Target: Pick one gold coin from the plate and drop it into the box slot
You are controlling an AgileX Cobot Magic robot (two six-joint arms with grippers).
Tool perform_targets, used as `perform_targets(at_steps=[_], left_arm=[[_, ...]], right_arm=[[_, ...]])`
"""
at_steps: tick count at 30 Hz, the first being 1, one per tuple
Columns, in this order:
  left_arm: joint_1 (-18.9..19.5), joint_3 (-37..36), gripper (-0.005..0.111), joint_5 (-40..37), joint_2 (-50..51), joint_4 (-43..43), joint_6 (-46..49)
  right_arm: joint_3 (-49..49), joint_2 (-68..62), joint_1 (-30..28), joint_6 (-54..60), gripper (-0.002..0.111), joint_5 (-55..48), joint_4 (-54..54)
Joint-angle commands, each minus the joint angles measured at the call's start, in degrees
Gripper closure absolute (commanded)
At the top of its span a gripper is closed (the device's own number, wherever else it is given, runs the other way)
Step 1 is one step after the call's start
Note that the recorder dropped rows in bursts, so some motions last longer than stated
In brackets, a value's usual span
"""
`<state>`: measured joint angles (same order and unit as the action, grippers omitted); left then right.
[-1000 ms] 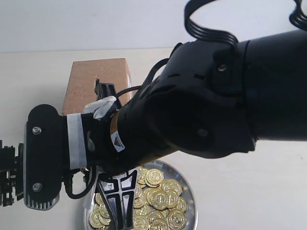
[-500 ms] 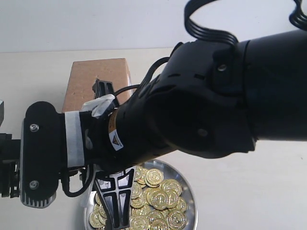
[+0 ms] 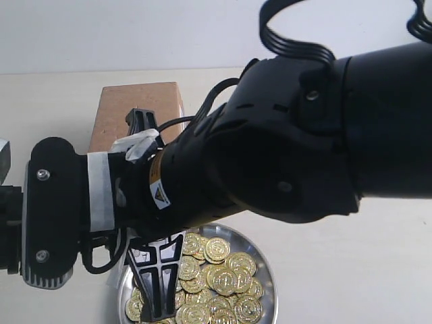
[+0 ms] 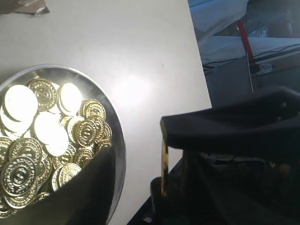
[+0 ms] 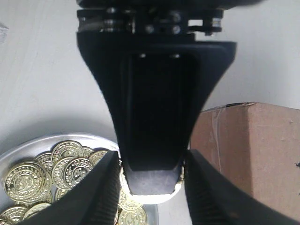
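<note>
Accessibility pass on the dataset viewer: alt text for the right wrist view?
A black end effector fills mid-frame, tips over the rim of a silver plate heaped with gold coins. A brown cardboard box stands beside the plate on a pale table; whether a coin is gripped cannot be told.

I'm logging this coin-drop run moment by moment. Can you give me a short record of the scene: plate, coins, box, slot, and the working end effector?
table: pale, plain surface
plate: round, silver, just below the box in the exterior view
gold coins: heaped pile filling the plate
box: brown cardboard, partly hidden by the right arm
slot: not visible
right end effector: pointing down over the plate's left part, tip well above the coin pile
open or shut: part open
coin held: cannot tell
</note>
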<state>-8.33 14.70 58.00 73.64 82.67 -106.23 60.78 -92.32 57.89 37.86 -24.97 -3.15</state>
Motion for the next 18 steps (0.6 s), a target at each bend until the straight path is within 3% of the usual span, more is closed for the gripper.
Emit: perform_targets(at_steps=[1, 6, 9, 14, 18], left_arm=[[-0.46, 0.16, 0.062, 0.97, 0.35, -1.71, 0.87], [-0.46, 0.87, 0.064, 1.56, 0.35, -1.59, 1.11], [-0.46, 1.45, 0.075, 2.27, 0.35, -1.72, 1.11], [-0.46, 1.67, 0.107, 2.54, 0.35, -1.14, 1.11], [-0.46, 1.67, 0.107, 3.24, 0.35, -1.13, 1.27]], right_arm=[[0.20, 0.62, 0.10, -0.13, 0.072, 1.16, 0.28], [0.20, 0.62, 0.10, -0.13, 0.072, 1.80, 0.28], [0.20, 0.62, 0.10, -0.13, 0.072, 2.39, 0.28], [0.20, 0.62, 0.10, -0.13, 0.072, 2.81, 0.28], [0.20, 0.62, 0.10, -0.13, 0.072, 2.78, 0.28]])
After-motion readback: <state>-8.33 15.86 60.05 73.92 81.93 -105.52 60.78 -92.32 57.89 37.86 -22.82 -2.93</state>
